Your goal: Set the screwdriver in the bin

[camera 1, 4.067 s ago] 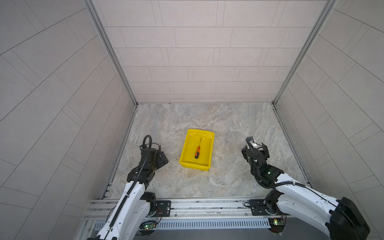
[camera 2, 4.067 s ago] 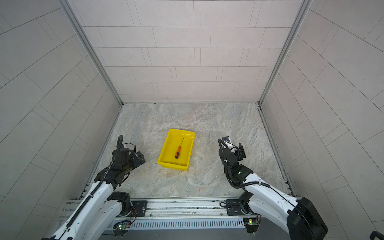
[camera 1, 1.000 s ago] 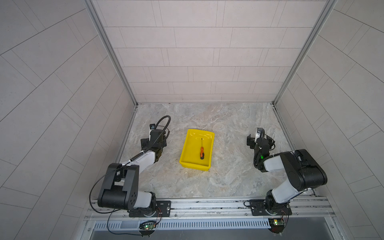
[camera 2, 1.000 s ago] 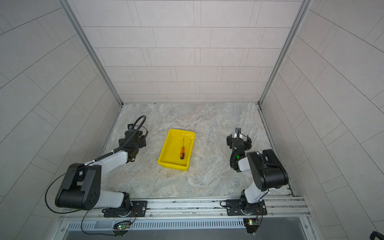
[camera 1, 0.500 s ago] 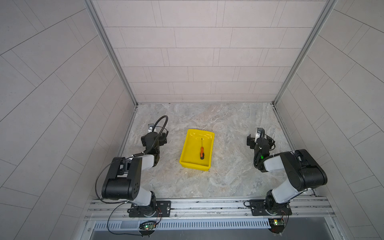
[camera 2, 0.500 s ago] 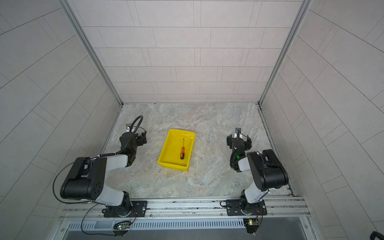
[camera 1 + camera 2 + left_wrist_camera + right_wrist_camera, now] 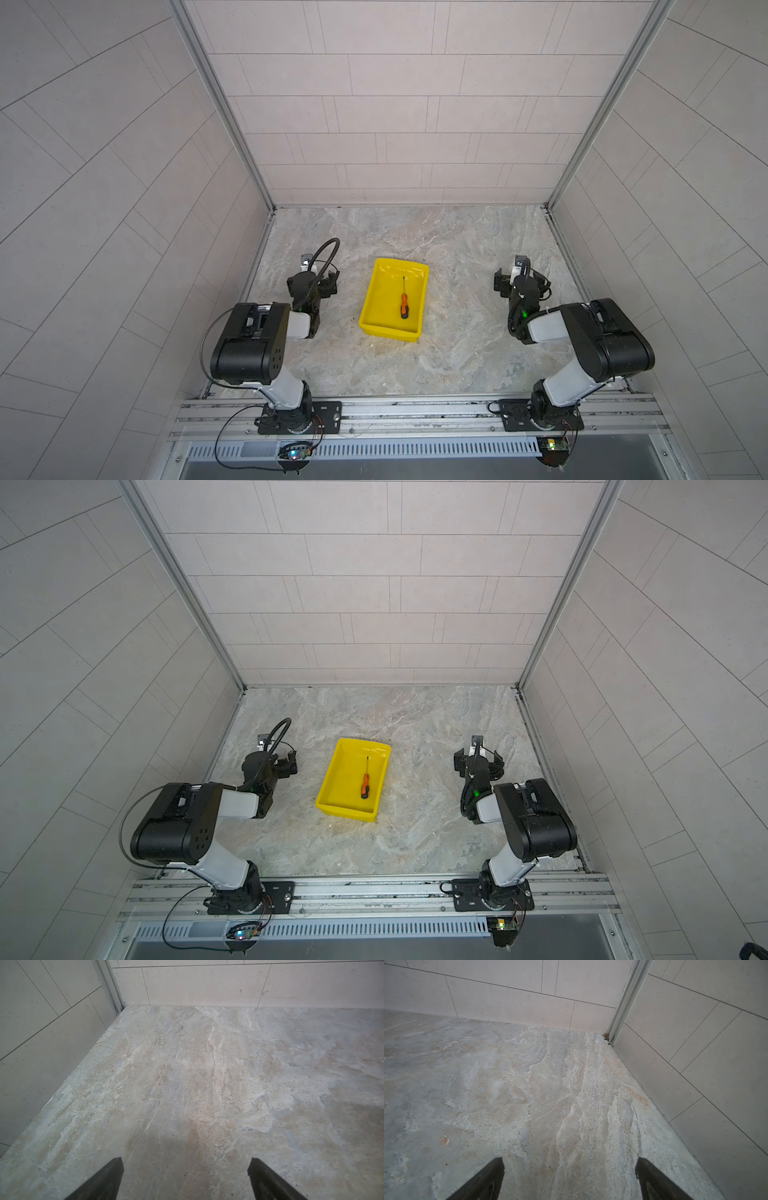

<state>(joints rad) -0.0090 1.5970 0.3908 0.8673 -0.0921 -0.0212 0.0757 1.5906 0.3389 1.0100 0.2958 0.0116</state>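
- Left gripper (image 7: 185, 1162) and right gripper (image 7: 569, 1162) gape wide, empty.
- Screwdriver (image 7: 404, 296) lies in the bin (image 7: 390, 331) between them, well apart from each.
- Likely light, stiff, slick: pinch the orange handle (image 7: 403, 301).

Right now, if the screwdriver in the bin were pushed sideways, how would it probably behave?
The screwdriver would probably roll: its orange handle looks round and it lies flat in the bin. It should be stiff, since the thin shaft looks like metal. It seems light, being far smaller than the bin, whose low walls should stop it.
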